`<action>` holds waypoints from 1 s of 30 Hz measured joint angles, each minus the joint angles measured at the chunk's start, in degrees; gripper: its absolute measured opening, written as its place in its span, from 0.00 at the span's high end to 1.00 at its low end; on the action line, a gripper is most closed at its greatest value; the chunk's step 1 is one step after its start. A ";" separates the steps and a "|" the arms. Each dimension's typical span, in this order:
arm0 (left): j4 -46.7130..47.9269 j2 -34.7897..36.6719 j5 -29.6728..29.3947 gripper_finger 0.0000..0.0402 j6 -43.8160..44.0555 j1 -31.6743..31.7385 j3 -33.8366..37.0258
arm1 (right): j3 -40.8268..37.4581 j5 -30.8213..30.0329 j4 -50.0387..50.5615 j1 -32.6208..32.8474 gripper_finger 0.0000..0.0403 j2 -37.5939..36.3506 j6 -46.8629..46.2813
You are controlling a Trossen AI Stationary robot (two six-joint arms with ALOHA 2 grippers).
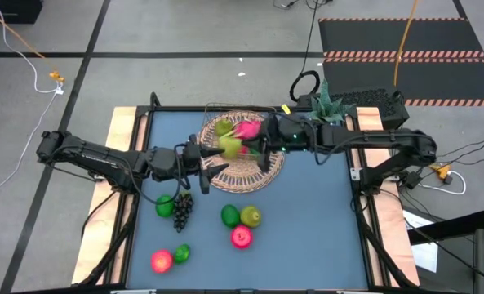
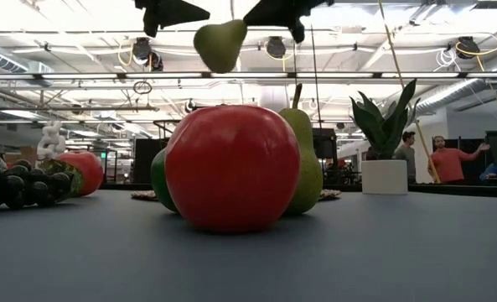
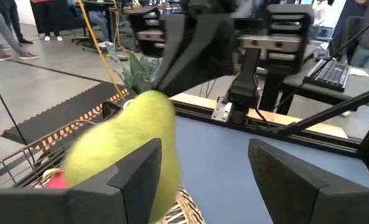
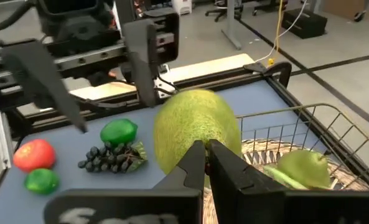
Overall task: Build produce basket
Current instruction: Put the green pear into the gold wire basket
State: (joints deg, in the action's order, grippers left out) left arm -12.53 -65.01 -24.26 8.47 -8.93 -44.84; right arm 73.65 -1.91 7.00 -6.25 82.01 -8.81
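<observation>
The right tool (image 1: 262, 148) is pinching one green pear (image 1: 230, 145) above the basket (image 1: 250, 175). The left tool (image 1: 213, 166) is waiting spread beside it. On the worktop (image 1: 307, 229) are lying two red apples (image 1: 241, 237), three limes (image 1: 230, 216), one grape bunch (image 1: 182, 211).

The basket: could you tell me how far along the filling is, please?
Done: a pink dragon fruit and one pear lie in the basket. In hand: the right gripper is shut on a second pear above it, with the left gripper open alongside. Left: seven pieces on the table, among them the grapes and a red apple.
</observation>
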 joint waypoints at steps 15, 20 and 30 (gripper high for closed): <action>4.13 0.00 -0.11 0.39 -3.23 0.38 0.00 | 0.00 -11.69 -5.30 -5.71 1.00 5.32 11.61; 5.59 0.00 -0.29 0.39 -2.35 0.60 0.00 | -0.83 -11.72 -3.39 -7.37 1.00 6.33 10.74; 6.85 0.00 -0.32 0.39 -1.18 1.80 0.00 | -10.64 -11.49 -10.14 -8.96 0.90 6.37 7.96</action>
State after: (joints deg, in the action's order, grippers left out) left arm -5.69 -65.01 -24.58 7.29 -7.13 -44.84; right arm 63.01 -13.41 -3.13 -15.20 88.38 -0.84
